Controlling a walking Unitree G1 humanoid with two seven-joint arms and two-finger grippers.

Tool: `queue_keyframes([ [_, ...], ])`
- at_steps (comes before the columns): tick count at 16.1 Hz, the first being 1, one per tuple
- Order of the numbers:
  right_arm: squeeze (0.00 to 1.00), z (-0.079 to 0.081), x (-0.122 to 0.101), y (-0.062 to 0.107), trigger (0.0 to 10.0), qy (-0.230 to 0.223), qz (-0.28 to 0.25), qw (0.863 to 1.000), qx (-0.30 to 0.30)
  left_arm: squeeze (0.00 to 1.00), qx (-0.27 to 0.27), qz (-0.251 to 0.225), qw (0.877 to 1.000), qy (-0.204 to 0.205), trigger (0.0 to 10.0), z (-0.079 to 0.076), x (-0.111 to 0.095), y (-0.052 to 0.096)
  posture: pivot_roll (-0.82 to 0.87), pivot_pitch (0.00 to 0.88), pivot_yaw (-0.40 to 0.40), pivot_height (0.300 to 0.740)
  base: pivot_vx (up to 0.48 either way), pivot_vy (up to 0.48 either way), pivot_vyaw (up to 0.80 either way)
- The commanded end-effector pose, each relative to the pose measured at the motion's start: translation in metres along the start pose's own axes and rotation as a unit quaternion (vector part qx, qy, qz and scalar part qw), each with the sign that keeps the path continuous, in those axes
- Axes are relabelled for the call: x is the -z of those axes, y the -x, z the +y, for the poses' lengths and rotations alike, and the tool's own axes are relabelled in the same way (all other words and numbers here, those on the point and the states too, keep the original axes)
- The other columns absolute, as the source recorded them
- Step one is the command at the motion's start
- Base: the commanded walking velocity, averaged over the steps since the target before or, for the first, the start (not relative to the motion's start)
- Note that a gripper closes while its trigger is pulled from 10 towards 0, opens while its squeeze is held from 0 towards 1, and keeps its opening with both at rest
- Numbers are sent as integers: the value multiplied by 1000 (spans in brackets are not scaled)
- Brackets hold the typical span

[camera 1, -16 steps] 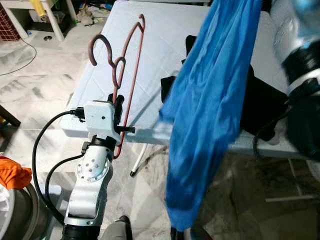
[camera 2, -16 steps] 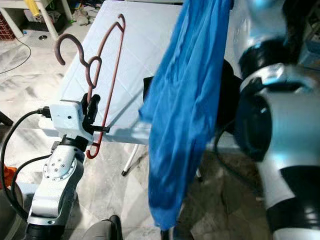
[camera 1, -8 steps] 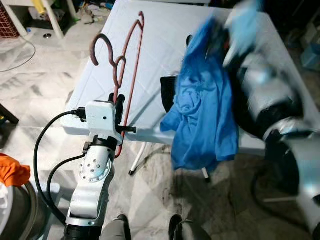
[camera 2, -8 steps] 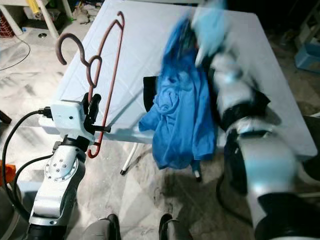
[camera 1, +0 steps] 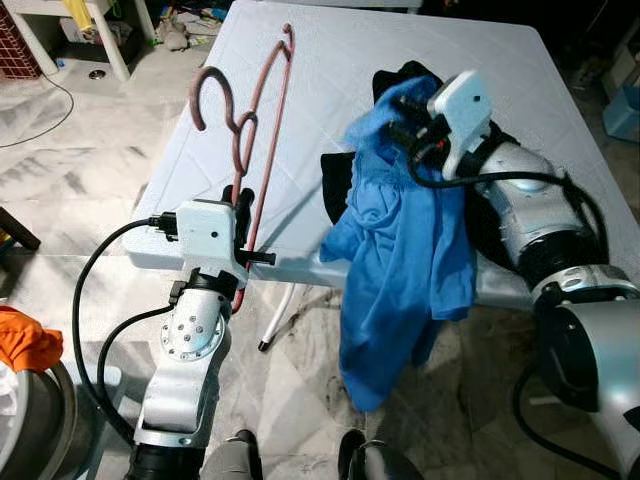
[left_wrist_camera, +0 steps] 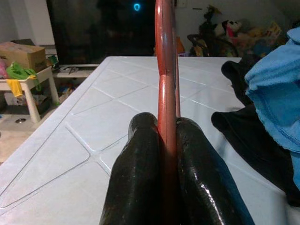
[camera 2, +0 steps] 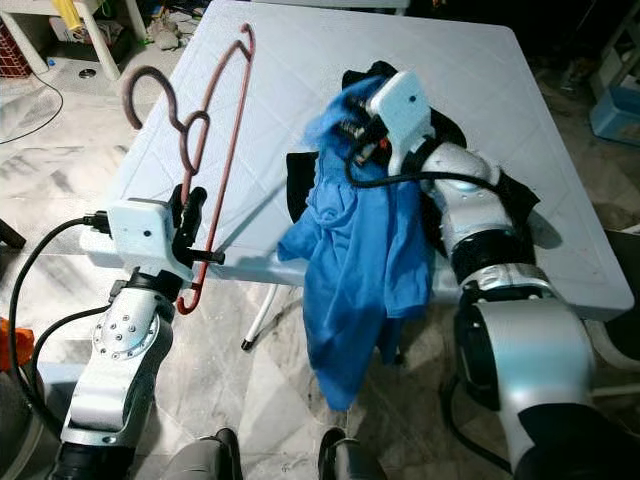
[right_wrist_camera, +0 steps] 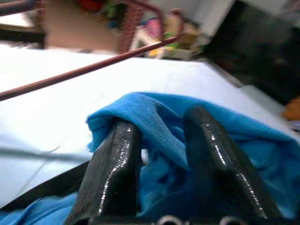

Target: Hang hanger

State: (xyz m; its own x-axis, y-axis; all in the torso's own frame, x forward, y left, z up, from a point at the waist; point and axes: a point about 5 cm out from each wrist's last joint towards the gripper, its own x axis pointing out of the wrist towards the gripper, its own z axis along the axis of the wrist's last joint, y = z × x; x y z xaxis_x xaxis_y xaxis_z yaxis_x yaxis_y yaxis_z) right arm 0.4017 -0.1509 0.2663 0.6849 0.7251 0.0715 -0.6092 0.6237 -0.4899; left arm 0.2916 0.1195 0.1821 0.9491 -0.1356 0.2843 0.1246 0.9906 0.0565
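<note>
My left gripper (camera 1: 240, 215) is clenched on the red hanger (camera 1: 262, 130), which I hold upright at the near left corner of the white table (camera 1: 320, 70); in the left wrist view the thin red wire (left_wrist_camera: 165, 93) is pressed between my two black fingers (left_wrist_camera: 136, 178), and they touch it on both sides. The lower end of the hanger hangs just under the near edge of the table, and its hook (camera 1: 208, 90) points up and away from me, above the left edge. My right gripper (camera 2: 352, 130) is over the middle of the table, a little farther than the left one, and it is open around the loose blue cloth (camera 1: 400, 260): in the right wrist view a fold of the blue fabric (right_wrist_camera: 159, 122) lies between its fingers (right_wrist_camera: 115, 168). From the gripper the cloth falls over the near edge of the table and hangs down toward the marble floor (camera 1: 90, 170). A black garment (camera 1: 345, 185) lies on the table under and behind the blue cloth, touching it. At the far left, beyond the table, stand the legs of a small white bench (camera 1: 110, 45). Near my left side, low on the floor, there is something orange (camera 1: 25, 340).
</note>
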Motion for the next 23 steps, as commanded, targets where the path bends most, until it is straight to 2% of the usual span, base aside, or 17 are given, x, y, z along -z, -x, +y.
queue_keyframes([
  [1,1000,-3,-1,7,10000,8,7,999,-32,0,10,39,999,6,10000,-5,16,4,48,214,-69,740,0,0,0],
  [4,1000,-5,1,21,10000,2,4,998,-68,0,12,41,999,11,10000,-6,19,3,41,200,-71,740,0,0,0],
  [6,1000,1,8,35,10000,-13,9,995,-98,0,16,42,999,13,10000,-7,21,2,33,192,-68,740,0,0,0],
  [8,1000,6,12,43,10000,-33,8,994,-108,0,21,45,999,15,10000,-8,23,2,24,191,-66,740,0,0,0],
  [10,1000,17,22,58,10000,-51,30,990,-127,0,26,53,998,17,10000,-9,27,3,15,195,-59,740,0,0,0],
  [11,1000,22,26,66,10000,-43,48,990,-129,0,27,54,998,17,10000,-9,28,4,13,196,-57,740,0,0,0],
  [14,1000,21,30,81,10000,-43,76,990,-107,0,31,56,998,17,10000,-9,29,3,1,195,-47,740,0,0,0],
  [20,1000,26,33,90,10000,-66,113,989,-74,0,34,56,998,19,10000,-10,30,1,-9,197,-48,740,0,0,0],
  [23,1000,29,41,98,10000,-63,152,984,-62,0,35,58,998,18,10000,-10,30,2,-12,200,-45,740,0,0,0],
])
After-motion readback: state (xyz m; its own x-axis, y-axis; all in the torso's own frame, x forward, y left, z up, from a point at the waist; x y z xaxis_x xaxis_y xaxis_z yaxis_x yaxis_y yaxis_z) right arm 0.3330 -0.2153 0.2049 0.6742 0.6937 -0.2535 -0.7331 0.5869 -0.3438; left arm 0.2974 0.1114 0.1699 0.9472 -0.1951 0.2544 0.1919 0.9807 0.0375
